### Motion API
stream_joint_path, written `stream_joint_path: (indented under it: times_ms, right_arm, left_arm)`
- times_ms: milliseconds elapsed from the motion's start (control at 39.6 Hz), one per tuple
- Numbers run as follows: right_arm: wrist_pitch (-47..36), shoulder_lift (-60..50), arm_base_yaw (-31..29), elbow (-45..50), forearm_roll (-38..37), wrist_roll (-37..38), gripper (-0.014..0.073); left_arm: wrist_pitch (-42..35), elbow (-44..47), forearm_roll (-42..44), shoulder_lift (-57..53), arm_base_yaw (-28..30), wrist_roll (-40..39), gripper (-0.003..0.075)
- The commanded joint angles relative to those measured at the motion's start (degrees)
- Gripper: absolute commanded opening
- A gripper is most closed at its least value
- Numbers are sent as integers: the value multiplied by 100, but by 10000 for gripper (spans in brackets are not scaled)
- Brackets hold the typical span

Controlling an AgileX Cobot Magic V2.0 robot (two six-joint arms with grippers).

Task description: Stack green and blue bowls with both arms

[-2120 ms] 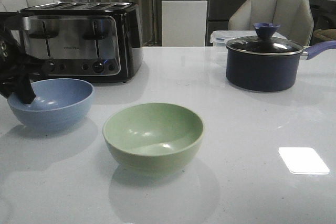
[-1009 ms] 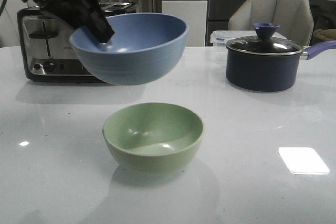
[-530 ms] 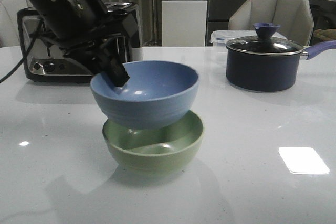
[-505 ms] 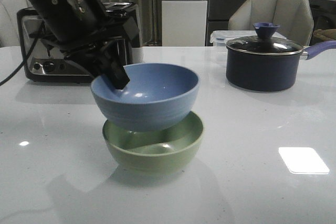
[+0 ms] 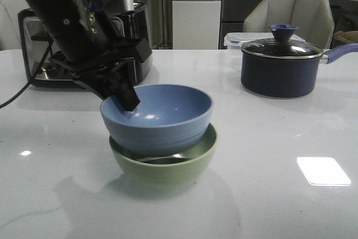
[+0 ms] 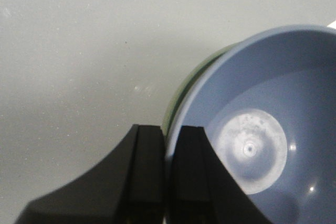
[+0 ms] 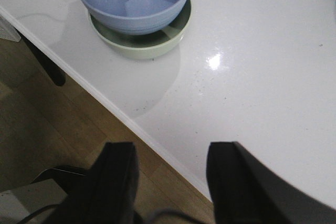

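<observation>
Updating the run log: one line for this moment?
left gripper: shut on matte blue bowl | nested in sage green bowl | right gripper: open, idle

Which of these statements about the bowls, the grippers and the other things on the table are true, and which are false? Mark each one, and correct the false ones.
1. The blue bowl sits inside the green bowl. True.
2. The left gripper is shut on the blue bowl's rim. True.
3. The right gripper holds the green bowl. False: it is open and holds nothing, back near the table edge.
4. The saucepan has no lid. False: a glass lid with a blue knob sits on it.
5. The toaster stands behind the left arm in the front view. True.
</observation>
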Motion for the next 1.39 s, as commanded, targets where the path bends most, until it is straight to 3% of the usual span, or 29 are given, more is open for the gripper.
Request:
stream_joint_path:
  times_ms: [0, 76, 202, 278, 505, 707, 1110, 1363]
  right_arm:
    - [-363, 9, 5, -163, -2, -49, 427]
    - [-363, 9, 5, -163, -2, -49, 427]
    - [-363, 9, 5, -163, -2, -49, 427]
    - [-363, 9, 5, -163, -2, -49, 427]
    - [-363, 9, 5, -163, -2, -49, 427]
    - [-363, 9, 5, -163, -2, -49, 427]
    - [-357, 9, 5, -163, -2, -49, 427]
    - [-427, 9, 5, -163, -2, -49, 427]
  left_arm:
    - [-233, -142, -229, -198, -48, -5, 136]
    - [-276, -142, -272, -198, -74, 34, 224]
    - [-235, -142, -361, -198, -71, 182, 460]
    - [-214, -142, -381, -198, -71, 182, 531]
    - [51, -372, -381, -520, -82, 378, 529]
    - [95, -249, -352, -1633, -86, 432, 529]
    - [48, 1505, 284, -4700, -76, 381, 528]
    - [25, 2501, 1654, -6035, -76, -1054, 528]
